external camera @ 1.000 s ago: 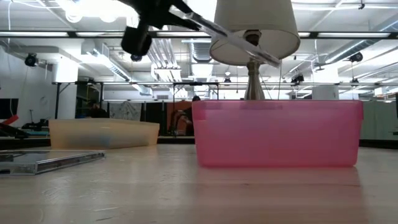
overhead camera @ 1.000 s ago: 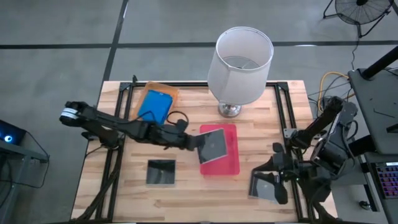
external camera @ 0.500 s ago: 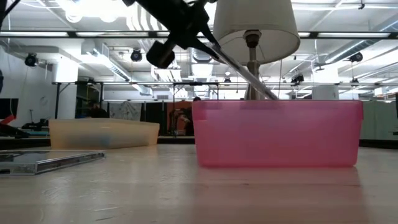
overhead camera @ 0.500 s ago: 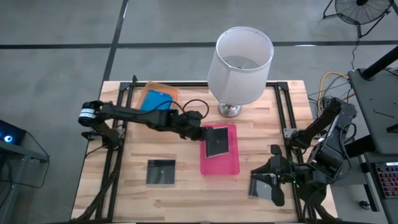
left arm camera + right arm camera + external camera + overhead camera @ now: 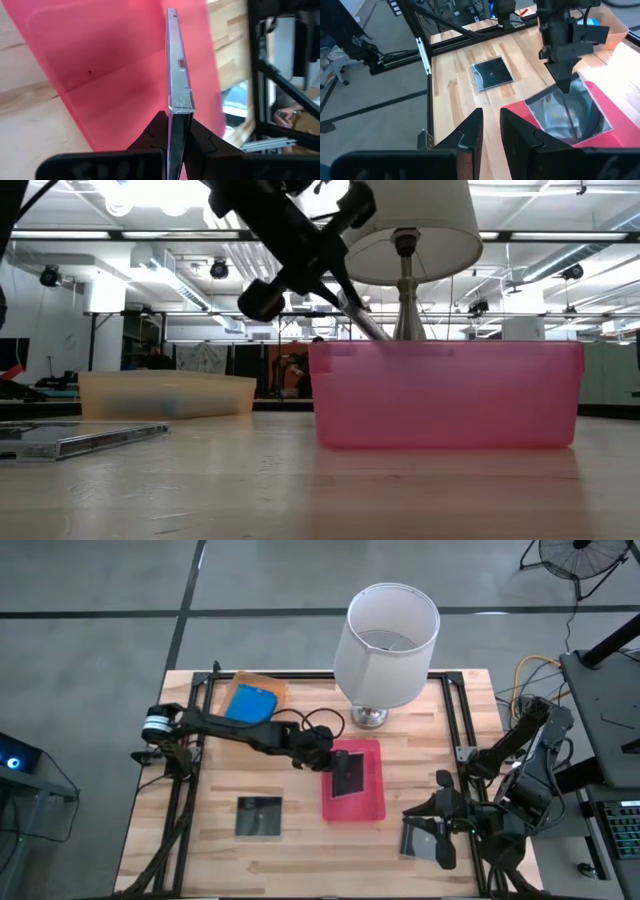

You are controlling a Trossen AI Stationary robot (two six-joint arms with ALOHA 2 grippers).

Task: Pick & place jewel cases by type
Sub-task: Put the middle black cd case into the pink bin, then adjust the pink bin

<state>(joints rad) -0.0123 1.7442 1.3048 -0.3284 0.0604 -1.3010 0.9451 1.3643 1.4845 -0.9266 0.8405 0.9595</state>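
High view shows you the left gripper (image 5: 328, 758) pinching a grey jewel case (image 5: 348, 772) over the pink tray (image 5: 355, 806); the orange tray (image 5: 270, 686) holds a blue case (image 5: 250, 703); right gripper (image 5: 437, 830) jaws seem nearly closed.

No writing, label, brand mark or number could be read anywhere in these views.

Glossy clear plastic jewel case (image 5: 176, 75), translucent pink plastic tray (image 5: 445, 395), bare wood-plank table (image 5: 300, 840).
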